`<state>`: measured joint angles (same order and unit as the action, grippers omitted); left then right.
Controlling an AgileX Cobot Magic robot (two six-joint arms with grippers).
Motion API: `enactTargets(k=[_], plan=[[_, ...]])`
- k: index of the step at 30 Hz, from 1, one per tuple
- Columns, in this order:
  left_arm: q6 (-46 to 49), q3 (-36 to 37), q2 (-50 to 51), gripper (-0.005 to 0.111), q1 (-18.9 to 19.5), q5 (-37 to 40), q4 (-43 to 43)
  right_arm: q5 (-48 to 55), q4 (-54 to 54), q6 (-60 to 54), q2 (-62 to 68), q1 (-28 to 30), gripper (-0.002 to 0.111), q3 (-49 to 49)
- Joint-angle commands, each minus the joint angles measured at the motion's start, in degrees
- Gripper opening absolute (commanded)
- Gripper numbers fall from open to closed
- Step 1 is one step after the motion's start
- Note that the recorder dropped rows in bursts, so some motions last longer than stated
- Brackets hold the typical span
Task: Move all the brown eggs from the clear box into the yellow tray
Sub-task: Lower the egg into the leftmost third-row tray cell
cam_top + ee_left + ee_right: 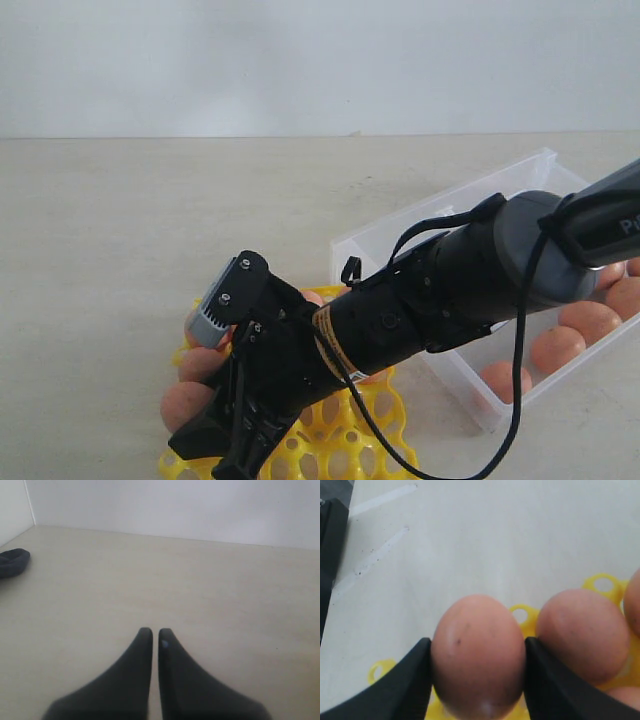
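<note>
You have the right gripper (477, 655) pinching one brown egg (475, 640) across its middle, with a black finger (400, 687) pressed against each side of the shell (a small dark speck shows on the shell's upper part). The right arm (450, 280) reaches in from the right side of the counter (150, 230) and angles down over the yellow tray (345, 445). The tray sits toward the near side of the counter, just beside the near-left corner of the clear box (440, 225). You cannot tell from these views whether the held egg rests in a socket or hangs just above one; yellow rims show behind and below it. A seated egg (584, 635) sits in the tray close against the outer face of one finger, and contact there cannot be confirmed. Another egg shows partly at the picture's edge beyond it. The remaining eggs (555, 348), at least four in view, lie in the right end of the clear box, and the arm hides part of it. Your left gripper (155, 636) has its fingers drawn together with only a thin slit between them, grips nothing, and hangs over bare counter. A dark rounded object (12, 562) lies well apart from it, near where the counter meets the wall.
</note>
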<state>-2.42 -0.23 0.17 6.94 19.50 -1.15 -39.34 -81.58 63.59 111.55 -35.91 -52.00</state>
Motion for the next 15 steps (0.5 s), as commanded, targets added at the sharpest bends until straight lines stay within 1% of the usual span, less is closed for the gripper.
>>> enactTargets(k=[1,10,12,15], plan=[[0.2,0.2,-0.2,0.004,-0.2,-0.2,0.0,-0.3,0.3,0.4,0.0,0.0,0.043,-0.3],[0.2,0.2,-0.2,0.004,-0.2,-0.2,0.0,-2.7,-0.1,0.3,0.0,0.0,0.044,-0.3],[0.2,0.2,-0.2,0.004,-0.2,-0.2,0.0,-2.7,-0.1,0.1,0.0,0.0,0.048,-0.3],[0.2,0.2,-0.2,0.004,-0.2,-0.2,0.0,-2.4,-0.1,0.1,0.0,0.0,0.061,-0.3]])
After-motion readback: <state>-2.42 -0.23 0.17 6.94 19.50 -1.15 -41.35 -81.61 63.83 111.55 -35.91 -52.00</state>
